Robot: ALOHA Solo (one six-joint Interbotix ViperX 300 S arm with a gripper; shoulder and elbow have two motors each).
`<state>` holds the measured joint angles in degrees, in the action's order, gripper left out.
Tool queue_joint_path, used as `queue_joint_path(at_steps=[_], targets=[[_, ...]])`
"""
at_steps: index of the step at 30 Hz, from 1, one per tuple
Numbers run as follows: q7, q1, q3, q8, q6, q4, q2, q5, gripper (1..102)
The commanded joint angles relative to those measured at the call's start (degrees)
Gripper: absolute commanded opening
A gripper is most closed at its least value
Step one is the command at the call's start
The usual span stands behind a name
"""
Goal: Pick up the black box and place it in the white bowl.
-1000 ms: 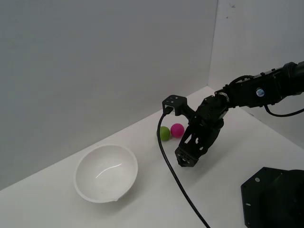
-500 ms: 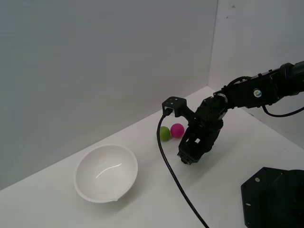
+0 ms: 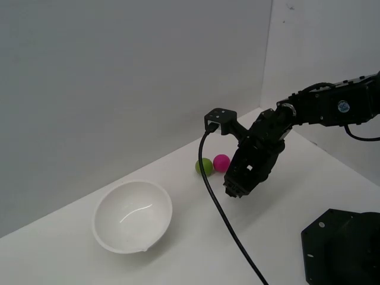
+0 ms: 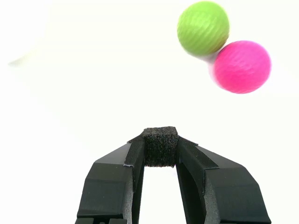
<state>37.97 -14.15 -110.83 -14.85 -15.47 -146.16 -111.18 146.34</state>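
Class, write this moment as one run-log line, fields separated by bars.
hand: shut on cube | bowl: no cube inside | green ball touching pink ball

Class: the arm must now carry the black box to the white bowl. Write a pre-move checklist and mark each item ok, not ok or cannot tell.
1. Black box clamped between the gripper fingertips: ok.
2. Box lifted off the table: cannot tell.
3. White bowl upright, with nothing in it: ok.
4. Green ball and pink ball apart from the gripper: ok.
5. Cable off the bowl: ok.
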Motion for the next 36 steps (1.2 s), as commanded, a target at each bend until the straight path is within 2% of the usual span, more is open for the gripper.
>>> queue_joint_path(at_steps=[1, 5, 11, 21, 36], targets=[[1.9, -0.3, -4.7, -0.3, -0.5, 2.2, -4.4, -2.8, 8], [4.0, -0.1, -9.0, -0.4, -0.4, 4.5, -8.6, -5.0, 8], [6.6, -0.1, -10.9, -0.3, -0.4, 7.5, -10.6, -8.2, 8], [8.1, -1.8, -10.9, -0.3, -0.4, 13.0, -10.6, -13.8, 8], [8.2, -13.3, -5.6, -0.2, -1.1, 20.7, -5.4, -21.4, 8]])
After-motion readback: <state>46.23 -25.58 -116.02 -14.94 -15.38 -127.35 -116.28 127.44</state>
